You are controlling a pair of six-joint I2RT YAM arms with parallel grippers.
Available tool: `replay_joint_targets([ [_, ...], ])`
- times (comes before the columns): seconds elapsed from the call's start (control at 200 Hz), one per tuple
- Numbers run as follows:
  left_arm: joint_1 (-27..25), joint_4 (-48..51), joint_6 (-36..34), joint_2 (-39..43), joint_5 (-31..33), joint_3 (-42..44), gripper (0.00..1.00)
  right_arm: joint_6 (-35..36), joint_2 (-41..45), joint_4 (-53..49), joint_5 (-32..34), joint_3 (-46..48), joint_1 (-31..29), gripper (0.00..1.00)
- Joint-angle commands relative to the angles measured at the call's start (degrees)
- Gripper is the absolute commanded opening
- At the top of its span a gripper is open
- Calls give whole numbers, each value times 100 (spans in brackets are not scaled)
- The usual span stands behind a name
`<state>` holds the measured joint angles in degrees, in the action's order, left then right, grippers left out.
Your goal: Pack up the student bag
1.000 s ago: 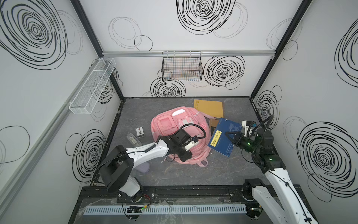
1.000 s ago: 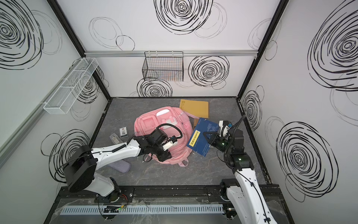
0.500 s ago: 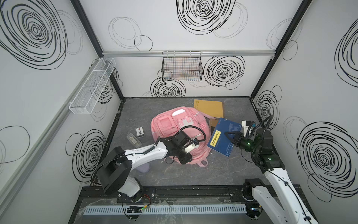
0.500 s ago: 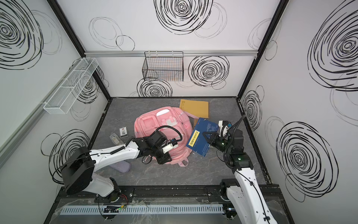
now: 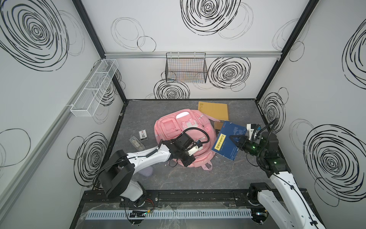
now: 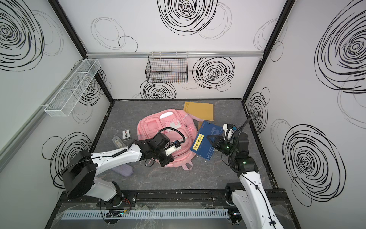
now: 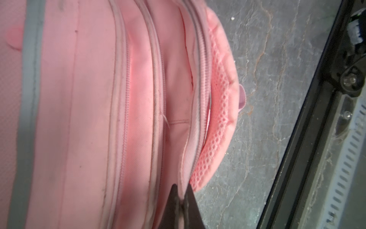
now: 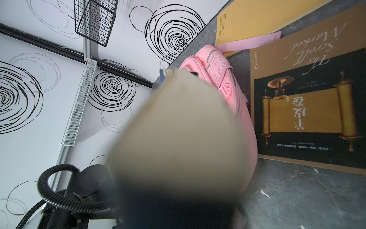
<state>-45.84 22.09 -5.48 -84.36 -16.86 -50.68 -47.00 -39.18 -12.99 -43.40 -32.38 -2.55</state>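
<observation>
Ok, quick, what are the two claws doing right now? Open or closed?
Left claw: closed, pinching the student bag by its zipper edge.
Right claw: closed, holding the blue book.

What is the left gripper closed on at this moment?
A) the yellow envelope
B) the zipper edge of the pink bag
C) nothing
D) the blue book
B: the left wrist view shows the left gripper pinched shut on the zipper edge of the student bag, while the right gripper holds the blue book.
</observation>
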Motion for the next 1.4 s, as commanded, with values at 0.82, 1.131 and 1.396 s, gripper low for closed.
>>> replay_joint_targets([
  [0.82, 225, -797, 479, 345, -577, 54, 19, -777, -336, 1108, 73, 645, -624, 0],
  [1.131, 176, -666, 467, 62, -654, -21, 20, -784, -279, 1096, 108, 667, -667, 0],
  [1.396, -186, -775, 382, 49, -405, 41, 49, -758, -239, 1073, 84, 637, -657, 0],
])
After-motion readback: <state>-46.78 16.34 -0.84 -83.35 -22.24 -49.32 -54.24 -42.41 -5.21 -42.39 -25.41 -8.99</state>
